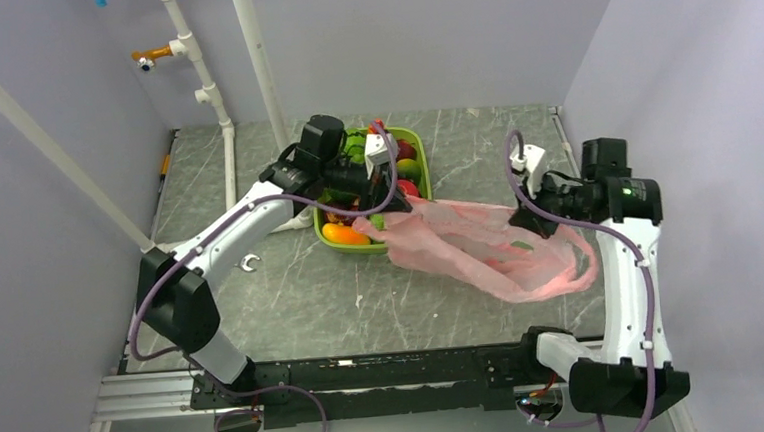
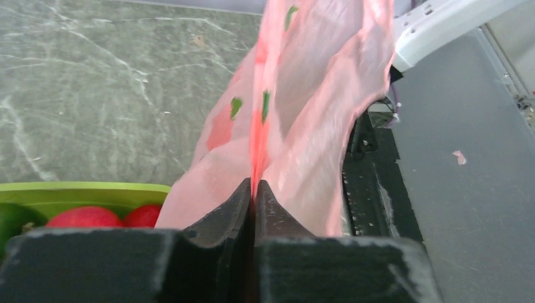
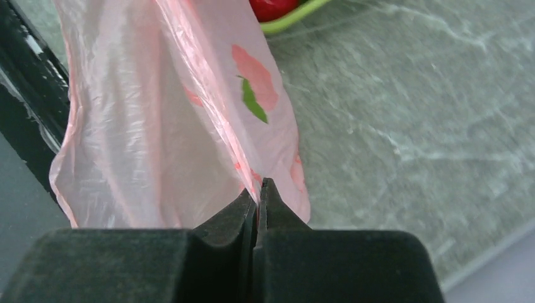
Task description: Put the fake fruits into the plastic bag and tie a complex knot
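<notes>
Jaws on both arms are pinching the translucent pink plastic bag (image 1: 465, 243); any sharp pull apart is likely risking torn film or a slipped grip.

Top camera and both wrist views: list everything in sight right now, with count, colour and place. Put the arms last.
plastic bag: one, translucent pink with red and green print, stretched over the table from the tray's near corner towards the right
fake fruits: several, exact count unclear; orange, red and green; in the tray
tray: one, lime green, back centre of the table
table: one, grey marbled
white pipes: a few, upright at back left, with orange and blue fittings
small silver wrench: one, on the table beside the left arm
left gripper: black, shut on the bag's tray end
right gripper: black, shut on the bag's right end
</notes>
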